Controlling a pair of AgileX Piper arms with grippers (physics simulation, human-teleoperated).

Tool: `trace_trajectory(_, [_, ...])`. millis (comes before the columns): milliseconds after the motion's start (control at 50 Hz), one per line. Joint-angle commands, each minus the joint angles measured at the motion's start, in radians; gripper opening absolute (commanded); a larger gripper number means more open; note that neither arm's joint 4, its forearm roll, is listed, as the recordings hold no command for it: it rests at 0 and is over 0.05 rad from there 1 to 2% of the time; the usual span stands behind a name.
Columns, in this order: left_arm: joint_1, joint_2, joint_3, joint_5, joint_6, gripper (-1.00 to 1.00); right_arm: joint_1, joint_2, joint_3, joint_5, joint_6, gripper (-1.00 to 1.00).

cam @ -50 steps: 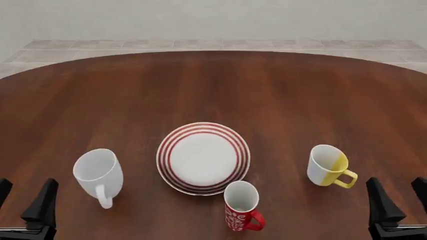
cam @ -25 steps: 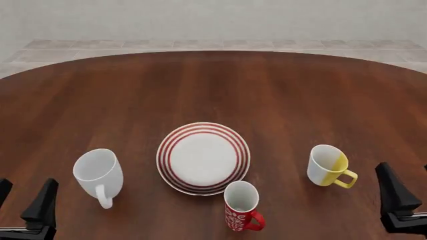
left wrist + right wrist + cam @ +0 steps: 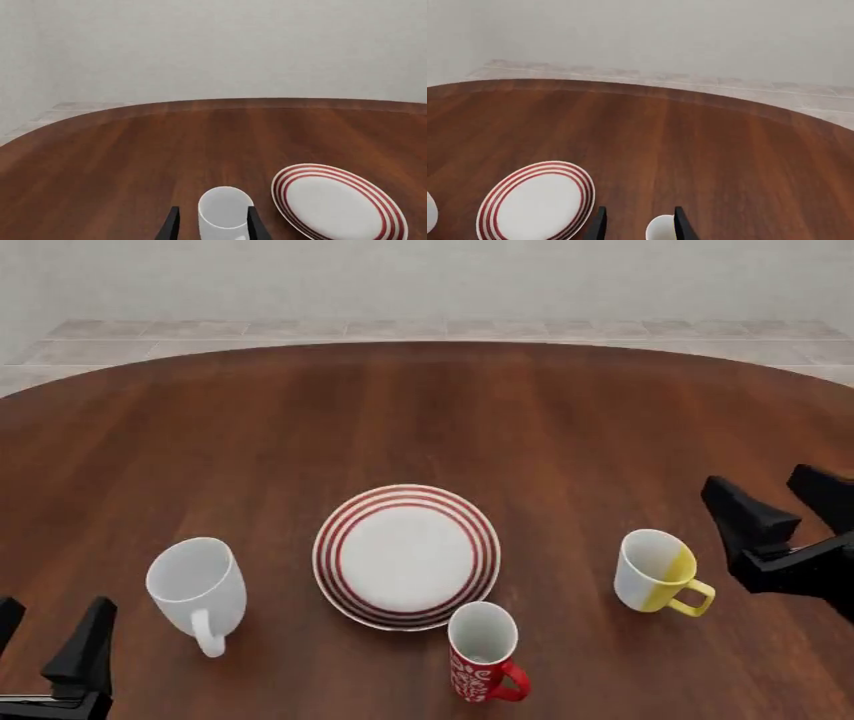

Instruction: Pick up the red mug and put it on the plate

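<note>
Table: brown wood table.
Red mug: upright, just beside the plate.
Right gripper: open, empty.
Left gripper: open, empty.

The front view looks down from above the near edge of the table; both wrist views sit low, facing forward, and all share the plate

red mug just before plate, 2 mugs flanking
</note>
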Motion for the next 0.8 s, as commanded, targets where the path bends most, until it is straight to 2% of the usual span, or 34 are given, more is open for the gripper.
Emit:
trace_trajectory(20, [0.000, 0.000, 0.000, 0.000, 0.000, 1.00, 0.046, 0.120, -0.119, 0.044, -0.023, 1.00])
trace_trajectory(60, [0.000, 0.000, 0.000, 0.000, 0.000, 1.00, 0.062, 0.147, -0.132, 0.048, -0.037, 1.00])
trace_trajectory(80, [0.000, 0.000, 0.000, 0.000, 0.000, 1.00, 0.073, 0.158, -0.139, 0.052, -0.024, 1.00])
trace_trajectory(100, [0.000, 0.000, 0.000, 0.000, 0.000, 1.00, 0.100, 0.174, -0.139, 0.055, -0.042, 1.00])
trace_trajectory(120, [0.000, 0.000, 0.000, 0.000, 0.000, 1.00, 0.086, 0.171, -0.141, 0.052, -0.056, 1.00])
trace_trajectory(140, [0.000, 0.000, 0.000, 0.000, 0.000, 1.00, 0.111, 0.190, -0.149, 0.058, -0.034, 1.00])
trace_trajectory(180, [0.000, 0.000, 0.000, 0.000, 0.000, 1.00, 0.104, 0.202, -0.158, 0.060, -0.057, 1.00])
trace_trajectory(200, [0.000, 0.000, 0.000, 0.000, 0.000, 1.00, 0.136, 0.216, -0.164, 0.070, -0.056, 1.00])
trace_trajectory(220, [0.000, 0.000, 0.000, 0.000, 0.000, 1.00, 0.131, 0.217, -0.167, 0.073, -0.067, 1.00])
trace_trajectory(260, [0.000, 0.000, 0.000, 0.000, 0.000, 1.00, 0.133, 0.218, -0.171, 0.077, -0.061, 1.00])
trace_trajectory(280, [0.000, 0.000, 0.000, 0.000, 0.000, 1.00, 0.162, 0.235, -0.178, 0.086, -0.048, 1.00])
trace_trajectory(320, [0.000, 0.000, 0.000, 0.000, 0.000, 1.00, 0.160, 0.241, -0.179, 0.088, -0.055, 1.00])
trace_trajectory(340, [0.000, 0.000, 0.000, 0.000, 0.000, 1.00, 0.199, 0.253, -0.180, 0.095, -0.052, 1.00])
trace_trajectory(380, [0.000, 0.000, 0.000, 0.000, 0.000, 1.00, 0.196, 0.246, -0.182, 0.102, -0.041, 1.00])
trace_trajectory(420, [0.000, 0.000, 0.000, 0.000, 0.000, 1.00, 0.204, 0.246, -0.180, 0.104, -0.059, 1.00])
trace_trajectory(440, [0.000, 0.000, 0.000, 0.000, 0.000, 1.00, 0.206, 0.248, -0.181, 0.109, -0.042, 1.00])
trace_trajectory(540, [0.000, 0.000, 0.000, 0.000, 0.000, 1.00, 0.242, 0.255, -0.181, 0.133, -0.071, 1.00])
trace_trajectory(580, [0.000, 0.000, 0.000, 0.000, 0.000, 1.00, 0.261, 0.272, -0.183, 0.145, -0.050, 1.00])
trace_trajectory(620, [0.000, 0.000, 0.000, 0.000, 0.000, 1.00, 0.272, 0.271, -0.178, 0.148, -0.065, 1.00])
trace_trajectory(660, [0.000, 0.000, 0.000, 0.000, 0.000, 1.00, 0.293, 0.285, -0.181, 0.157, -0.047, 1.00])
trace_trajectory(720, [0.000, 0.000, 0.000, 0.000, 0.000, 1.00, 0.313, 0.288, -0.180, 0.164, -0.088, 1.00])
trace_trajectory(800, [0.000, 0.000, 0.000, 0.000, 0.000, 1.00, 0.330, 0.294, -0.173, 0.167, -0.099, 1.00])
